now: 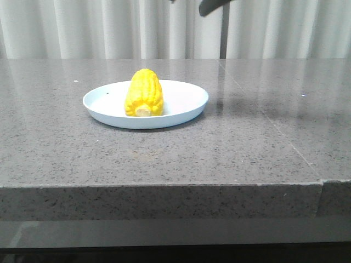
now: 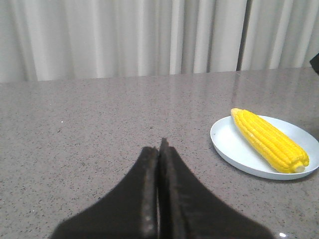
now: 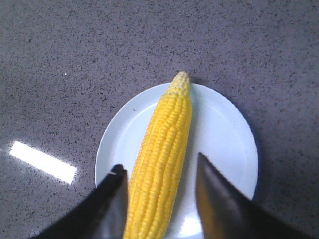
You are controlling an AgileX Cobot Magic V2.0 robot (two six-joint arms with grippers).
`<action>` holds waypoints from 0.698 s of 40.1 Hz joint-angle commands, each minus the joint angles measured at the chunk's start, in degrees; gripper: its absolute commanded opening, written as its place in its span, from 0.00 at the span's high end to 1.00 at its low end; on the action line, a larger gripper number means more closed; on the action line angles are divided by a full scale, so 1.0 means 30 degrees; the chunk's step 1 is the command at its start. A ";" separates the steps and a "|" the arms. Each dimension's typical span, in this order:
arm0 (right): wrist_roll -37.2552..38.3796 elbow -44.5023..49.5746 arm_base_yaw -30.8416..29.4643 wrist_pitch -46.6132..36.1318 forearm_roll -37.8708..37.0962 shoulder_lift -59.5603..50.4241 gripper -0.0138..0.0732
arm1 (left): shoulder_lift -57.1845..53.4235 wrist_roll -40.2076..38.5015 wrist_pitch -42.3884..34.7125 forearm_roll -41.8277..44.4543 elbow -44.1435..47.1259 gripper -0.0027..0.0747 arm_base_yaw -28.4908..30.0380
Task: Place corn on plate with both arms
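Corn (image 1: 144,93) lies flat on the plate (image 1: 186,107), across its middle, beige stub end toward the front camera, tapered tip pointing away toward the curtain (image 1: 82,27). In the right wrist view the cob (image 3: 162,159) runs nearly the full width of the plate (image 3: 224,134), pale tip reaching the rim on 1 side. Plate sits on the grey speckled surface (image 1: 247,148), left of centre in the front view, well back from the front edge.

Right claw (image 3: 159,199) hangs above the plate, tilted at an angle. Its 2 black fingers (image 3: 214,199) are about half open, 1 on each side of the cob's stub half in that view. Not gripping the corn; front view shows only a dark piece of the arm (image 1: 211,5) at the top edge, high above the plate, well apart from it.

Left claw (image 2: 159,147) is closed, 2 fingers pressed together tip to tip, nothing between them. It is held high over bare surface, well apart from the plate (image 2: 234,147), which lies off to 1 side with the corn (image 2: 269,139) on it. Left claw not visible in the front view.

Bright light reflection on the surface beside the plate in the right wrist view.
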 commanded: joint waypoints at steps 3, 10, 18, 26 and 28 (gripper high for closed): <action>-0.0183 -0.0635 -0.0538 -0.0523 -0.0385 -0.1392 0.85 | 0.0230 -0.0078 -0.1498 0.0010 -0.0465 0.99 0.0044; -0.0183 -0.0291 -0.1419 0.0330 -0.3470 -0.2487 0.95 | 0.0230 -0.0078 -0.1498 0.0010 -0.0465 0.99 0.0044; -0.0183 0.2046 -0.3096 0.0437 -0.5963 -0.5112 0.95 | 0.0230 -0.0078 -0.1498 0.0010 -0.0465 0.99 0.0044; -0.0183 0.6483 -0.5383 -0.0919 -0.6403 -0.8908 0.95 | 0.0230 -0.0078 -0.1498 0.0010 -0.0465 0.99 0.0044; -0.0183 0.7795 -0.5663 -0.1659 -0.6515 -0.9959 0.95 | 0.0230 -0.0078 -0.1498 0.0010 -0.0465 0.99 0.0044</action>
